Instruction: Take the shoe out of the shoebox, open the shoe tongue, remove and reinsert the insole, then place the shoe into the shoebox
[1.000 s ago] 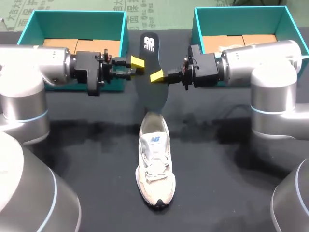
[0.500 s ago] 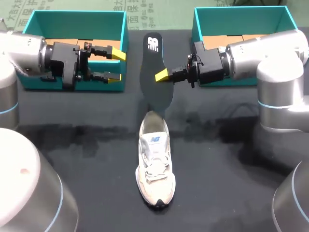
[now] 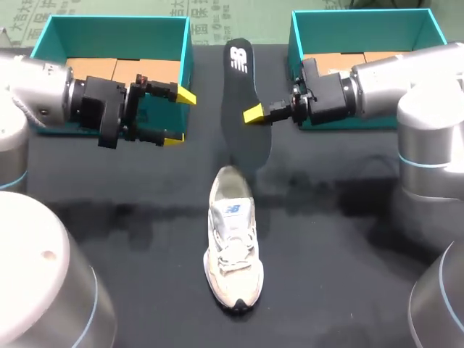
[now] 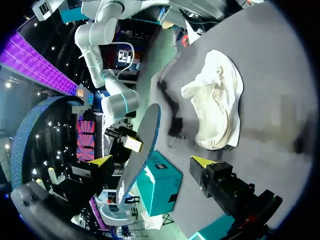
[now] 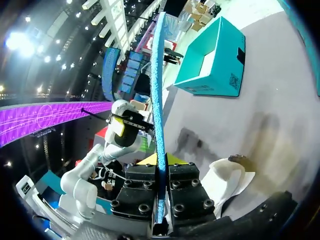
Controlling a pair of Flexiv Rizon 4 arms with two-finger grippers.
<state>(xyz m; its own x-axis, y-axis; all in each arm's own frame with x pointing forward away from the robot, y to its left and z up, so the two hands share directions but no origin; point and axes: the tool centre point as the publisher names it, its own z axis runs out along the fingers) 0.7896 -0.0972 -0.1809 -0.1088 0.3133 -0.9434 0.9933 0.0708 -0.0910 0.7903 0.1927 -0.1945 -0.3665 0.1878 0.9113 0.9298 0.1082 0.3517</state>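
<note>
Since the earlier frames, the insole (image 3: 245, 101) is released by the left gripper (image 3: 180, 118), which is drawn back toward the tabletop's (image 3: 326, 239) left edge. The insole is also shifted slightly toward the right and far edges.

The dark insole is held with its printed face up above the middle of the tabletop's far half and is pinched on both faces by the right gripper (image 3: 251, 114). Its printed end is pointed toward the far edge. Its other end is seen just beyond the heel of the shoe (image 3: 232, 239), and whether they touch cannot be told.

The pale shoe is laid upright at the tabletop's middle, with its toe turned toward the near edge. The left gripper is held spread and empty, well apart from the insole, in front of the left shoebox (image 3: 112, 32) at the far left corner. A second teal shoebox (image 3: 362, 25) is set at the far right corner.
</note>
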